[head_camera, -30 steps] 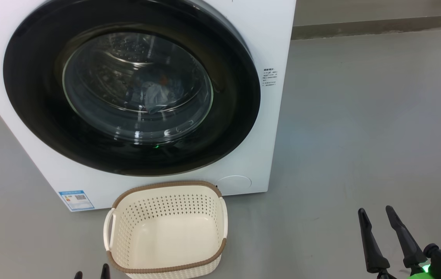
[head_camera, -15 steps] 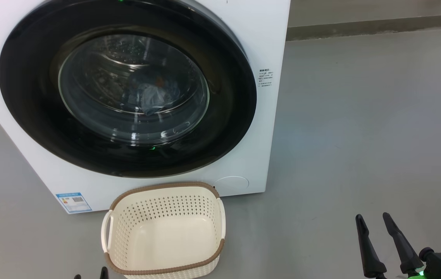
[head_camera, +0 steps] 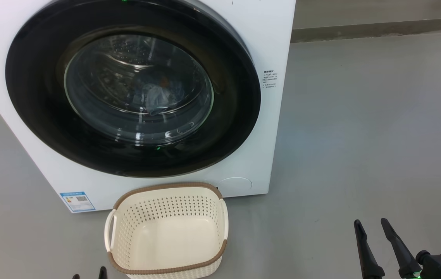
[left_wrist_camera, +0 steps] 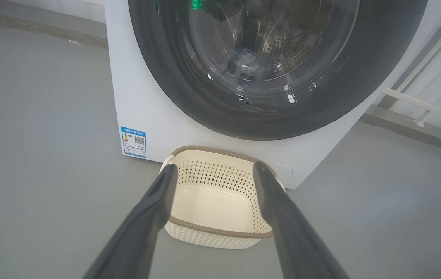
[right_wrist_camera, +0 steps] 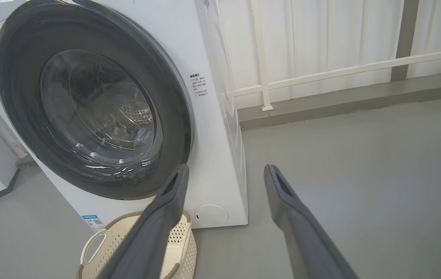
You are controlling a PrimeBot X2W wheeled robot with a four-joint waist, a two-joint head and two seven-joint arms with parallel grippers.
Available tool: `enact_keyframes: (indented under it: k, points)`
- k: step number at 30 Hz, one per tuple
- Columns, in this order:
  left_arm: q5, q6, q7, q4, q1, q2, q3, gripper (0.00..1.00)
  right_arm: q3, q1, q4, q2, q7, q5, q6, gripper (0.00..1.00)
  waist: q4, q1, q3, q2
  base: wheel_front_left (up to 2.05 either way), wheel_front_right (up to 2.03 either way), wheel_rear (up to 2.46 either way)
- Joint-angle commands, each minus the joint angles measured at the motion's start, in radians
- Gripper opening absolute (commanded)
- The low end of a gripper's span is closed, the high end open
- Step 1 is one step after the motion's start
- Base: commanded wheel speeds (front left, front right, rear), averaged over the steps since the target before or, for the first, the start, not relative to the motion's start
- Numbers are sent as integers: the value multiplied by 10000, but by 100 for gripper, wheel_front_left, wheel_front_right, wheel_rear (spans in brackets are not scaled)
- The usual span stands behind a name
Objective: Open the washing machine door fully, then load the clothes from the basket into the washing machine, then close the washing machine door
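Glossy black door rim point(head_camera: 240, 104); perforated plastic basket point(head_camera: 166, 228); matt grey floor point(head_camera: 360, 135).

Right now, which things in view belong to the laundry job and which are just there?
Job: big white front-loading washing machine; its round black-rimmed glass door, shut; light blue garment behind the glass; empty cream perforated plastic basket.
Bystanders: white metal railing; blue label sticker.
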State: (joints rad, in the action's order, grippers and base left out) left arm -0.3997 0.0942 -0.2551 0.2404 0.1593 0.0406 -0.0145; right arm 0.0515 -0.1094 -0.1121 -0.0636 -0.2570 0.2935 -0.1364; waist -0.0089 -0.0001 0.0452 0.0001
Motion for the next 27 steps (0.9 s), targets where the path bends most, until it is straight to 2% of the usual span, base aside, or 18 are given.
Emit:
enact_keyframes:
  k: [1,27]
  points:
    - [113,47,-67,-253,-255,97,347,100,-190,149,189,-58,-48,-38,57,100,11,1,13,-1,0,0,0]
    - [153,-62,-67,-426,-203,97,384,100,-223,185,-119,-16,-48,-1,57,100,164,1,-32,-1,0,0,0]
